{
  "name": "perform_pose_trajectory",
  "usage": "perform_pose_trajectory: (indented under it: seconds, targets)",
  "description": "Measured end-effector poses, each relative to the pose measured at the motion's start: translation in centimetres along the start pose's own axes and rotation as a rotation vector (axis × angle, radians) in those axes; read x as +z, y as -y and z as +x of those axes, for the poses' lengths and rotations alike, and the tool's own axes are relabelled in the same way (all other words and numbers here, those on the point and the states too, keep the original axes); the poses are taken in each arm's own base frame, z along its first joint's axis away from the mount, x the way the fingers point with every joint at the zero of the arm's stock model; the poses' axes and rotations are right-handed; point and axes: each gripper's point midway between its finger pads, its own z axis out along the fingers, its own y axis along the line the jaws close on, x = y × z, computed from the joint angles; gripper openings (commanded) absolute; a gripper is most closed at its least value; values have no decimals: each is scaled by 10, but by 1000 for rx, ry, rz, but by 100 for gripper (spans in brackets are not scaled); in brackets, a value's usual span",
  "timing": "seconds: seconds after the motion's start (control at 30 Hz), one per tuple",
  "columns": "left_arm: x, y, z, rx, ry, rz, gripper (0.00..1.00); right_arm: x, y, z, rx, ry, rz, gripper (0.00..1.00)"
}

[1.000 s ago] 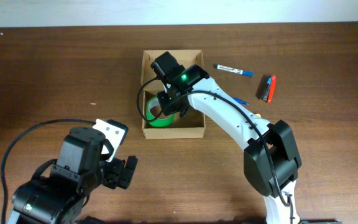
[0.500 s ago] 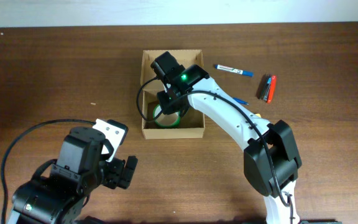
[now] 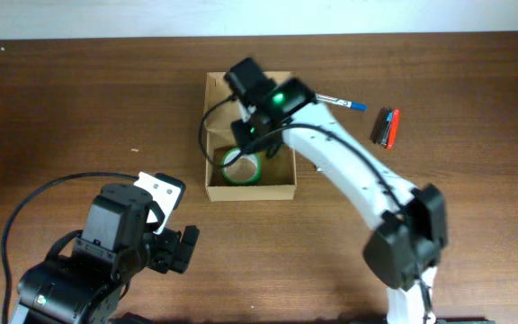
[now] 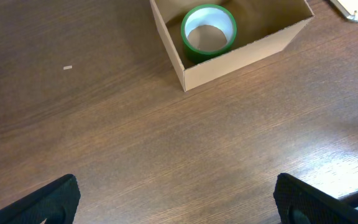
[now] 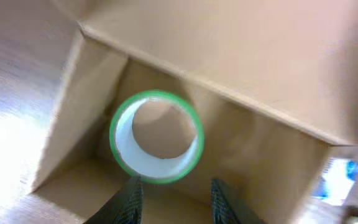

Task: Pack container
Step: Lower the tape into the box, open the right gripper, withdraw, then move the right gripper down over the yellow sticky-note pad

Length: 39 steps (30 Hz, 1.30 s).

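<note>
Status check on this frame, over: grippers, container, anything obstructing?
Left gripper open, empty, off the container. Right gripper open above container, holding nothing. Green tape roll flat inside. Markers outside on table; no obstruction seen.

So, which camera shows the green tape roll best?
The left wrist view: the tape roll is whole and sharp, lying flat in the box. The right wrist view shows it closer but blurred; overhead, it is small, partly under the right arm.

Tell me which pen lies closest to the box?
The blue-and-white pen, just past the box wall; the red pen and black pen lie together farther off.
</note>
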Motion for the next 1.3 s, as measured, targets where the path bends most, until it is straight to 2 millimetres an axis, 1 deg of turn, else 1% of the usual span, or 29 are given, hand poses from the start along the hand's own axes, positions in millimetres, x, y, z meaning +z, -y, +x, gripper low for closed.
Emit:
perform_pose_trajectory:
  seconds: [0.07,0.13,0.23,0.27,0.4,0.5,0.57,0.7,0.8,0.87,0.97,1.0,1.03,1.1,1.13,1.2,1.27,1.3]
  targets:
    - [0,0,0,0,0,0,100,-25,15,-12,25,59,2,37]
    - [0,0,0,0,0,0,100,-45,35,-19,61,100,15,37]
    - [0,0,0,0,0,0,100,-67,77,-21,141,126,57,37]
    - [0,0,0,0,0,0,99,-71,97,-19,172,118,78,37]
    - [0,0,0,0,0,0,100,-74,146,-4,237,69,133,37]
    - [0,0,0,0,0,0,100,-78,175,14,274,11,164,37]
    - [0,0,0,0,0,0,100,-80,186,28,282,-40,173,33]
    - [0,0,0,0,0,0,100,-84,196,50,275,-124,178,24]
    - [0,0,0,0,0,0,100,-82,196,57,257,-151,174,18]
    - [0,0,0,0,0,0,100,-75,195,63,254,-171,170,17]
    - [0,0,0,0,0,0,100,-57,195,82,253,-218,165,18]
    - [0,0,0,0,0,0,100,-51,194,89,254,-227,164,19]
    - [0,0,0,0,0,0,100,-46,194,99,254,-233,163,22]
    - [0,0,0,0,0,0,99,-41,192,114,254,-227,164,28]
    - [0,0,0,0,0,0,100,-42,191,123,254,-218,165,31]
    - [0,0,0,0,-1,0,100,-47,188,133,248,-169,169,38]
    - [0,0,0,0,-2,0,100,-51,186,138,241,-127,172,40]
    - [0,0,0,0,-1,0,100,-53,185,143,237,-116,174,43]
